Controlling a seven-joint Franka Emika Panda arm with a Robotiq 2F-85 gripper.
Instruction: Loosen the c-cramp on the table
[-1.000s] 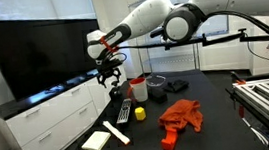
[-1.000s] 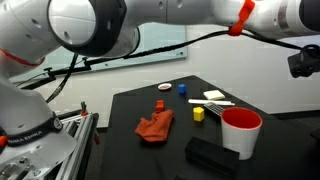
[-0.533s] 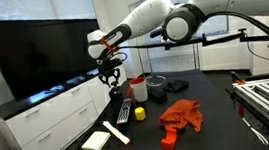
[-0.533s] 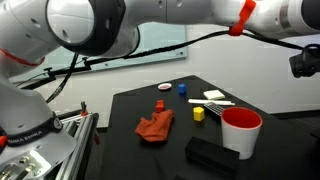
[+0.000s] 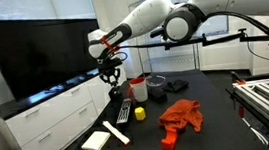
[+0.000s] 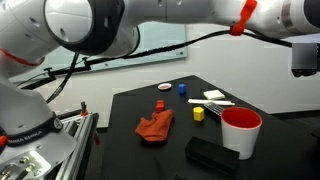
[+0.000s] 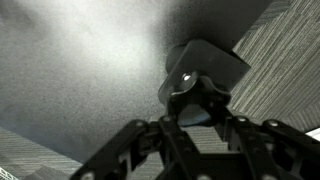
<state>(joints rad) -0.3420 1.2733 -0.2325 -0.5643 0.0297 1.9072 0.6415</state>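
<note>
My gripper (image 5: 109, 81) hangs at the table's far corner in an exterior view, fingers pointing down, just beside the red cup (image 5: 137, 88). In the wrist view the gripper (image 7: 201, 101) has its fingers (image 7: 181, 99) drawn together round a dark, rounded part (image 7: 206, 66) that looks like the c-cramp's screw head, over the grey table top (image 7: 70, 70). The rest of the c-cramp shows beyond the fingers. In the exterior view from the table's other side the gripper is out of sight.
On the black table (image 5: 214, 117) lie an orange cloth (image 5: 182, 114), a remote (image 5: 125, 111), a white block (image 5: 96, 141) and a grey cup (image 5: 156, 87). A large screen (image 5: 32, 56) stands on a white cabinet behind the gripper. A black box (image 6: 215, 155) lies near the red cup (image 6: 240, 132).
The fingers have closed from wide open onto the dark part. The arm has stayed in place.
</note>
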